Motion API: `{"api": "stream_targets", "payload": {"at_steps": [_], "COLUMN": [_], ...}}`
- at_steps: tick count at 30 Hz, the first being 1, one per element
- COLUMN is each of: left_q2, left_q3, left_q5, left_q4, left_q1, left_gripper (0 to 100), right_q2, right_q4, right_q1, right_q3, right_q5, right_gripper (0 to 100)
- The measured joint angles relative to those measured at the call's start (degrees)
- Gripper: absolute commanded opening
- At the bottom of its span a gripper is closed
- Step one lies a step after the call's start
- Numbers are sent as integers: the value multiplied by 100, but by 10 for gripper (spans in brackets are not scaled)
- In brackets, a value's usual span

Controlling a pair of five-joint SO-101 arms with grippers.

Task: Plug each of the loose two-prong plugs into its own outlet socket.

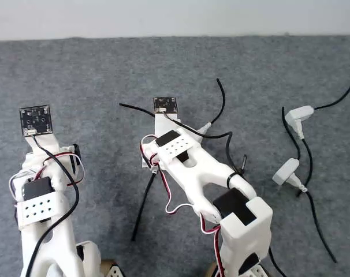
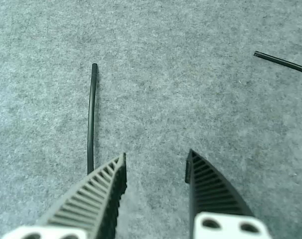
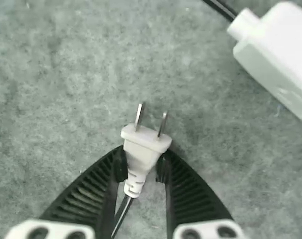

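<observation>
Pinching the plug (image 3: 146, 142) by its body in the right end effector (image 3: 142, 153), closed snug on both sides, prongs poking out past the tips. Sitting just beside a white socket (image 3: 280, 55) on the grey bench (image 3: 51, 74). Left end effector (image 2: 157, 154) about half open, nothing in it, at 9 o'clock of the right arm (image 1: 192, 167). Two white connectors (image 1: 298, 117) (image 1: 286, 171) on black cords lying at 3 o'clock, well apart from it.

Two arms: the left arm (image 1: 45, 231) and the right arm (image 1: 192, 167). Three white corded pieces lie on the surface (image 1: 105, 69): upper connector (image 1: 298, 117) and lower connector (image 1: 286, 171) by its right edge, third connector (image 1: 205, 128) mid-surface. One two-prong plug (image 3: 143, 147), two prongs.
</observation>
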Motion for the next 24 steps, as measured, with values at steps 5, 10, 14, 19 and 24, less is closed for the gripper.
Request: {"api": "stream_targets", "payload": {"at_steps": [5,10,14,19,24], "left_q2": [0,0,0,0,0], "left_q3": [0,0,0,0,0], "left_q5": [0,0,0,0,0], "left_q4": [0,0,0,0,0], "left_q1": [0,0,0,0,0], "left_gripper": [188,188,188,188,188], "right_q2": [0,0,0,0,9], "right_q4": [0,0,18,114,211], "right_q1": [9,9,9,9,-35], "right_q3": [0,0,0,-9,-141], "right_q5": [0,0,0,0,0], "right_gripper": [9,12,13,69,293]}}
